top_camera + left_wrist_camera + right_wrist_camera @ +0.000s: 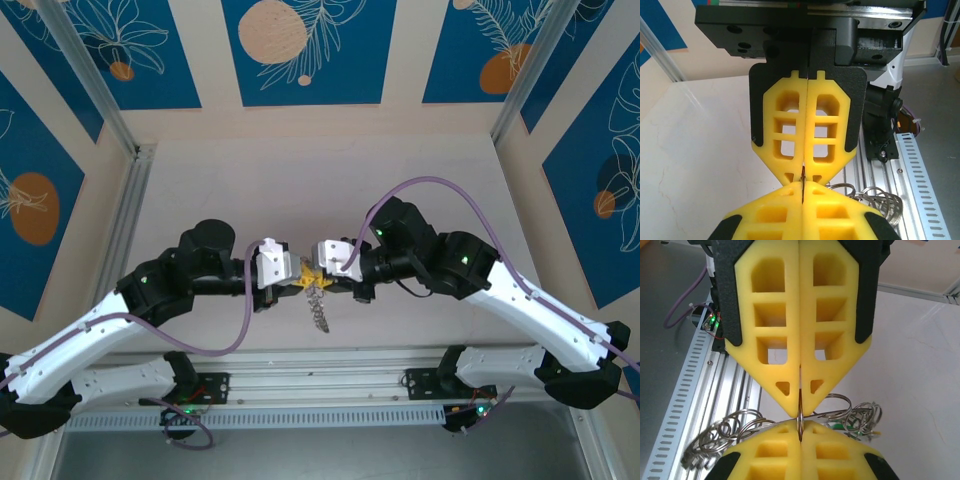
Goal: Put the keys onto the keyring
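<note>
Both grippers meet tip to tip above the table's near middle, the left gripper (300,277) facing the right gripper (316,272). The keyring (318,305), a grey wavy metal loop, dangles below the yellow fingertips. In the right wrist view my right gripper (800,424) is shut on a thin ring of the keyring (860,419) seen edge-on, and the left fingers (775,340) pinch the same ring from the opposite side. A green key head (840,427) peeks among the loops. In the left wrist view my left gripper (803,186) is shut on that thin metal edge, with keyring (880,200) coils at right.
An aluminium rail (330,385) runs along the table's near edge, directly under the dangling loops, and shows as the slotted rail (912,170) and rail (695,390). Purple cables (430,185) arc off both arms. Metal frame posts (95,85) flank the white table (320,190).
</note>
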